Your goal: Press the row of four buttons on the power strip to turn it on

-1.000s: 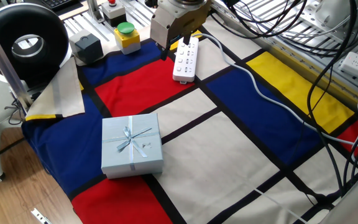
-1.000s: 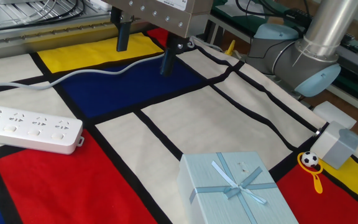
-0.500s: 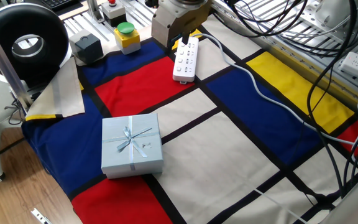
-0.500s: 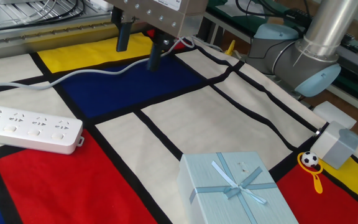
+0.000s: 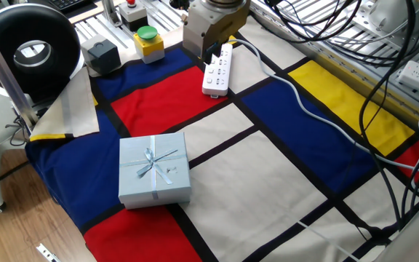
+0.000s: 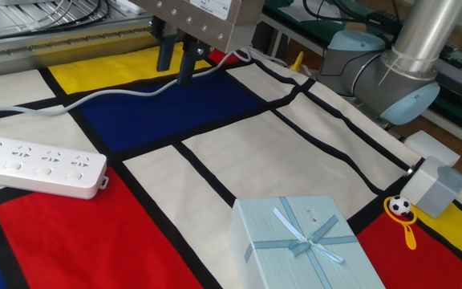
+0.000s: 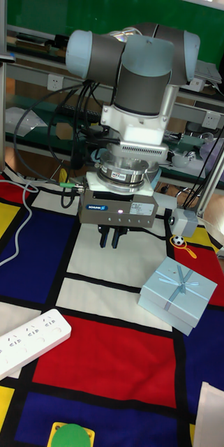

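Note:
The white power strip (image 5: 217, 70) lies on the colour-block cloth, and its white cable (image 6: 95, 99) runs off across the blue panel. It also shows at the left edge (image 6: 38, 165) and at the lower left (image 7: 24, 345). The four buttons (image 6: 34, 151) are faint small marks in a line along its long side. My gripper (image 6: 175, 74) hangs in the air over the cloth, off the strip's end away from the cable. Its two dark fingers are drawn together, empty, with barely a sliver between them (image 7: 111, 244). It touches nothing.
A pale blue gift box (image 5: 153, 169) sits on the near part of the cloth. A yellow box with a green round button (image 5: 148, 41), a red button (image 5: 130, 9) and a black box (image 5: 100, 54) stand to the left of the strip. A grey block (image 6: 435, 186) and a small ball toy (image 6: 402, 207) lie at the cloth's edge.
The fingers have closed from a wide gap to nearly touching. The gripper has shifted slightly toward the strip's cable end. The strip and the box have not moved.

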{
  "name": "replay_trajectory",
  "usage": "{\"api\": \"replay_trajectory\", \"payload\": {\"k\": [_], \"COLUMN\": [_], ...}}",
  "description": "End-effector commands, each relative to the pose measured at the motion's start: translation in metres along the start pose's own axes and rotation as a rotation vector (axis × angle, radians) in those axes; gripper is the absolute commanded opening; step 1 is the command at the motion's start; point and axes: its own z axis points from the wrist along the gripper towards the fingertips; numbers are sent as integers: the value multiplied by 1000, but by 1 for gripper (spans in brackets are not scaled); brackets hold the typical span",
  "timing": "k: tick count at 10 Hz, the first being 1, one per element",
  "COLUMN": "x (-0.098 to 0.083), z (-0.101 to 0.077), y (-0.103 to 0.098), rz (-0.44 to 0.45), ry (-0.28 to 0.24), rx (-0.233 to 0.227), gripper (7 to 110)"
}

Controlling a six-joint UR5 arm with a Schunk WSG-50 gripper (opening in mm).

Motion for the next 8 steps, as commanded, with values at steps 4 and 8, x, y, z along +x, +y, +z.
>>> {"api": "replay_trajectory", "payload": {"k": [4, 8], "x": [3, -9], "z": [1, 1], "y": [10, 10], "rz": [-82, -120], "ry": [16, -34], "rx": [-16, -7], "gripper": [7, 7]}}
